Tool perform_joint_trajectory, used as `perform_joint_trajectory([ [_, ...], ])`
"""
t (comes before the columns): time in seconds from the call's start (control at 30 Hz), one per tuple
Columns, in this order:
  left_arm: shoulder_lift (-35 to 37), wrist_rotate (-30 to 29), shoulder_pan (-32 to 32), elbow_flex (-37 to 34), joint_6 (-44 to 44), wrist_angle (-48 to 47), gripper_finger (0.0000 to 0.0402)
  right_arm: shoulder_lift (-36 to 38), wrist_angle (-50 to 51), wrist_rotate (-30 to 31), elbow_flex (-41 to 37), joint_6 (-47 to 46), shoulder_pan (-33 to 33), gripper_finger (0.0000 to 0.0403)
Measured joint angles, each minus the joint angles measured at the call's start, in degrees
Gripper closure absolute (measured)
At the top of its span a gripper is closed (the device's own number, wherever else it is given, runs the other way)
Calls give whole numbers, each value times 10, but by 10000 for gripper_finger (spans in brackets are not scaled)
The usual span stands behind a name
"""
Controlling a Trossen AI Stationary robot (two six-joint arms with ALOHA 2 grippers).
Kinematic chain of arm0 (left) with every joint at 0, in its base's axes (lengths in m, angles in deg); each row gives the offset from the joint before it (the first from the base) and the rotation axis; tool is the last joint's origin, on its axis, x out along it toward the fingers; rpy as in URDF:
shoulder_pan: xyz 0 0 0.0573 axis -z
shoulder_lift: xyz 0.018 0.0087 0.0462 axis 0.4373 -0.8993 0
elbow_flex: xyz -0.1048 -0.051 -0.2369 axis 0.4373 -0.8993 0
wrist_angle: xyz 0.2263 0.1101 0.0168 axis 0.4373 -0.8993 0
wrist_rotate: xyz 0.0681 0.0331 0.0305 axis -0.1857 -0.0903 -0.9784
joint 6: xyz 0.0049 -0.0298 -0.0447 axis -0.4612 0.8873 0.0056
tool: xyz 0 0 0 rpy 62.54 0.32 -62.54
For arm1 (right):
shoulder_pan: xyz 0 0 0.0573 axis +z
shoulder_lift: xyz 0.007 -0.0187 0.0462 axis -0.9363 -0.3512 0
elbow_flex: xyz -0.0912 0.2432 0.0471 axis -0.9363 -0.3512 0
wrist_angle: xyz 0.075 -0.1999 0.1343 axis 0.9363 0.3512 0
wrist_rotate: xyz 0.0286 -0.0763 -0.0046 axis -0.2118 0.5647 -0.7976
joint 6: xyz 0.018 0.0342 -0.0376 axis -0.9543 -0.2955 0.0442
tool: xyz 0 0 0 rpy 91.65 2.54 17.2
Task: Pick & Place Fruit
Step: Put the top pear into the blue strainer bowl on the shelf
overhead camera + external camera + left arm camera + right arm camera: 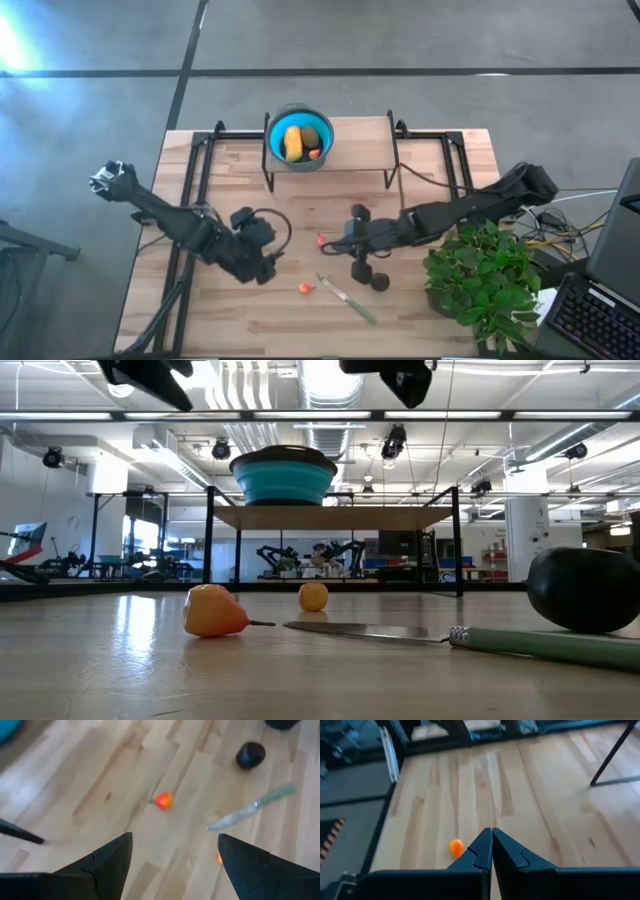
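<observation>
We see the left gripper (262,262), jaws wide and empty, well above the table; the right gripper (353,240), jaws shut, hangs about as high.

A blue bowl (299,137) holds yellow-orange and olive-green fruit (301,141); the knife's handle (360,308) is pale green.

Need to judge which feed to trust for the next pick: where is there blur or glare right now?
Left wrist view: soft throughout, the knife and red-orange fruit smeared. Low view: near knife handle and dark fruit out of focus; ceiling lights reflect off the table. High view: bright glare at the floor's upper-left corner; the bowl reads clearly. Right wrist view: slightly soft, no glare.
</observation>
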Motion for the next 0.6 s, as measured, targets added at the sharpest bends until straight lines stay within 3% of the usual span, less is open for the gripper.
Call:
perform_joint_trajectory([
  [0.33,1,1,60,-51,45,0,103,-125,111,35,107,-36,0,394],
  [0.6,2,12,86,-95,60,1,103,-183,128,53,116,-91,0,394],
])
